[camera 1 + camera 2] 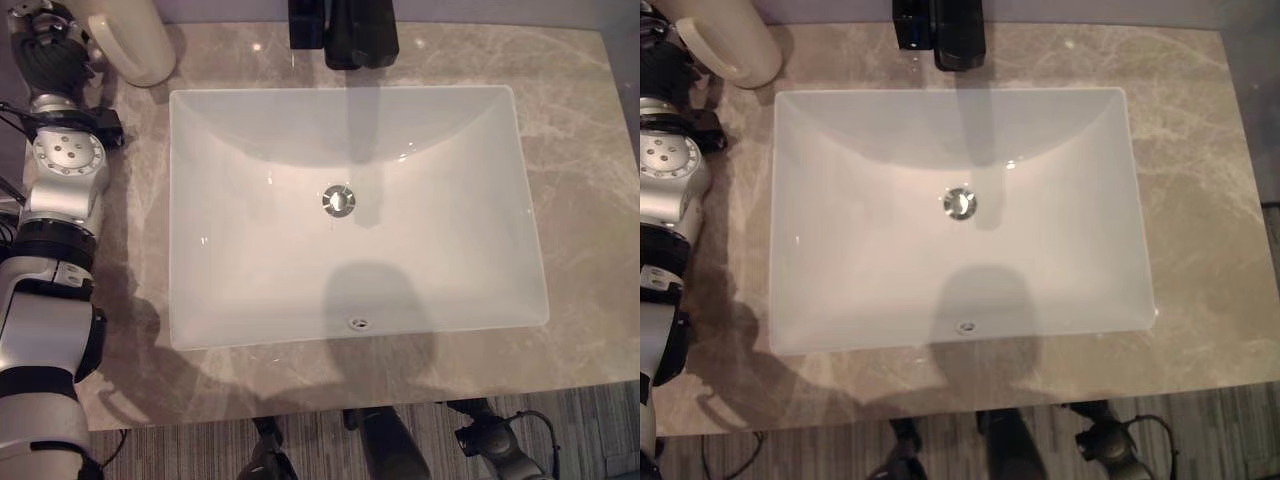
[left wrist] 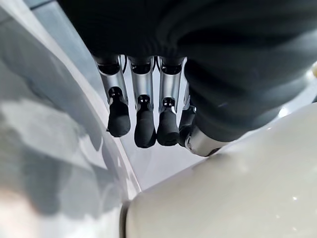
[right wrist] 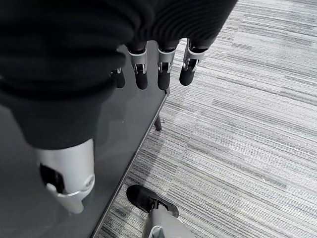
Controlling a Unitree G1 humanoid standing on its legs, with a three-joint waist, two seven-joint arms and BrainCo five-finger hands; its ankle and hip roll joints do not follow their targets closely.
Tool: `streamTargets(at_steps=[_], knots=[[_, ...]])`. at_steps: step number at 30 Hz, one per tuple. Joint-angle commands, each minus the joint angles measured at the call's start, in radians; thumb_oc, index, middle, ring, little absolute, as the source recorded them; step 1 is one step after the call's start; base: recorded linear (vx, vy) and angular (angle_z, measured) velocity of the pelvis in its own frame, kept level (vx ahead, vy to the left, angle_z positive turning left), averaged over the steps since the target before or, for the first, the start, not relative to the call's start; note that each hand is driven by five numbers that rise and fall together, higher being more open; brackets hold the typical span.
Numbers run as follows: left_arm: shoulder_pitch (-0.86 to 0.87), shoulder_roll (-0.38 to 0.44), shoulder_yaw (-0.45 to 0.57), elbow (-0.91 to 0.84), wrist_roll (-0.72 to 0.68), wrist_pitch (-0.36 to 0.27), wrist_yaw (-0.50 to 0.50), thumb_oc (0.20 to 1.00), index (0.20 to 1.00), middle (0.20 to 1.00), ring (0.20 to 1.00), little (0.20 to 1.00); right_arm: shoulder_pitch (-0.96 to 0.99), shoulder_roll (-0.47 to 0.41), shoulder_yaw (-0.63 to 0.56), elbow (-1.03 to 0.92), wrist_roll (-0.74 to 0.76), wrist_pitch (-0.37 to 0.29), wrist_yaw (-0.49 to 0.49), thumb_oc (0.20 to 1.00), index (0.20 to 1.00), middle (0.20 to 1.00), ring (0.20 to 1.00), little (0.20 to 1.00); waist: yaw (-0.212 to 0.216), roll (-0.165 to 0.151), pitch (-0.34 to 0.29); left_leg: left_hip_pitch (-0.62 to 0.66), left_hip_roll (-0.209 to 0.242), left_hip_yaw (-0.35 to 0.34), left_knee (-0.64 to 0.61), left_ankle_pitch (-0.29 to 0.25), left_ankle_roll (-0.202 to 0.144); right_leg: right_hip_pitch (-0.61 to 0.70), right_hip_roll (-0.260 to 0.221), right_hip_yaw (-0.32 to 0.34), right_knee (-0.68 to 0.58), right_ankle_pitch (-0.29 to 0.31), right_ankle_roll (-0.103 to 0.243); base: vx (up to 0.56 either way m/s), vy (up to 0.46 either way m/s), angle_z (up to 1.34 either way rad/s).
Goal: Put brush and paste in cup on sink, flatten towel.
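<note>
A cream cup (image 1: 130, 40) with a handle stands on the marble counter at the sink's far left corner. My left hand (image 1: 45, 50) is right beside it, on its left. In the left wrist view the hand's fingers (image 2: 143, 119) hang straight with nothing in them, and the thumb lies close to the cup's wall (image 2: 237, 188). My right hand (image 3: 141, 74) hangs below the counter's level, beside a dark cabinet side and over the striped floor. Its fingers are relaxed and hold nothing.
A white rectangular sink (image 1: 200, 300) with a metal drain (image 1: 338, 199) takes up the middle of the counter. A black faucet (image 1: 345, 35) stands behind it. Bare marble (image 1: 590, 200) runs along the sink's right and in front of it.
</note>
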Motion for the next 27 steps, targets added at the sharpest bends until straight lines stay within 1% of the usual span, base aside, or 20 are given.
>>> streamTargets(at_steps=[1,5,10,19,20,22,23,27], knots=[[-0.024,-0.028,-0.023,0.006,0.053,-0.034,0.006,0.2,0.2,0.2,0.2,0.2,0.028,-0.025,-0.046,-0.034,0.022,-0.028,-0.011,1.0,1.0,1.0,1.0,1.0,-0.043,0.019,0.002,0.063,0.022,0.015,0.011,0.082,-0.074,0.061,0.017,0.063,-0.001,-0.058,0.119,0.0,0.0,0.0],[-0.027,-0.036,-0.029,0.003,0.07,-0.031,0.009,0.2,0.2,0.2,0.2,0.2,0.033,-0.027,-0.062,-0.066,0.036,-0.035,-0.011,1.0,1.0,1.0,1.0,1.0,-0.043,0.023,0.008,0.072,0.022,0.025,0.011,0.082,-0.074,0.064,0.018,0.068,-0.001,-0.056,0.119,0.0,0.0,0.0],[-0.044,-0.048,-0.033,0.009,0.074,-0.029,0.011,0.2,0.2,0.2,0.2,0.2,0.035,-0.03,-0.052,-0.086,0.023,-0.035,-0.007,1.0,1.0,1.0,1.0,1.0,-0.044,0.027,0.013,0.08,0.024,0.038,0.011,0.084,-0.075,0.064,0.022,0.073,-0.001,-0.055,0.117,0.0,0.0,0.0],[-0.083,-0.058,-0.045,0.064,0.154,0.01,0.064,0.2,0.2,0.2,0.2,0.2,0.039,-0.027,-0.039,-0.053,0.009,-0.031,-0.012,1.0,1.0,1.0,1.0,1.0,-0.049,0.02,0.015,0.09,0.032,0.056,0.011,0.091,-0.077,0.068,0.027,0.071,-0.001,-0.056,0.114,-0.02,-0.026,-0.05],[-0.097,-0.061,-0.048,0.086,0.172,0.025,0.079,0.2,0.2,0.2,0.2,0.2,0.032,-0.024,-0.033,-0.038,0.015,-0.031,-0.015,1.0,1.0,1.0,1.0,1.0,-0.047,0.017,0.013,0.088,0.032,0.058,0.011,0.09,-0.077,0.066,0.027,0.07,-0.001,-0.054,0.115,-0.05,-0.037,-0.03],[-0.103,-0.061,-0.065,0.086,0.212,0.035,0.073,0.2,0.2,0.2,0.2,0.2,0.028,-0.024,-0.028,-0.036,0.029,-0.032,-0.006,1.0,1.0,1.0,1.0,1.0,-0.044,0.016,0.013,0.089,0.032,0.056,0.011,0.087,-0.076,0.07,0.026,0.067,-0.001,-0.054,0.115,-0.05,-0.044,-0.02],[-0.092,-0.055,-0.091,0.089,0.266,0.044,0.053,0.2,0.2,0.2,0.2,0.2,0.038,-0.022,-0.034,-0.026,0.061,-0.037,0.018,1.0,1.0,1.0,1.0,1.0,-0.041,0.012,0.011,0.096,0.035,0.054,0.011,0.086,-0.078,0.078,0.024,0.06,-0.001,-0.057,0.113,-0.05,-0.052,-0.02],[-0.081,-0.071,-0.089,0.113,0.243,0.037,0.037,0.2,0.2,0.2,0.2,0.2,0.039,-0.014,-0.042,0.009,0.083,-0.04,0.017,1.0,1.0,1.0,1.0,1.0,-0.044,0.009,0.005,0.101,0.037,0.055,0.011,0.081,-0.076,0.085,0.024,0.055,-0.001,-0.058,0.109,-0.03,-0.028,0.07]])
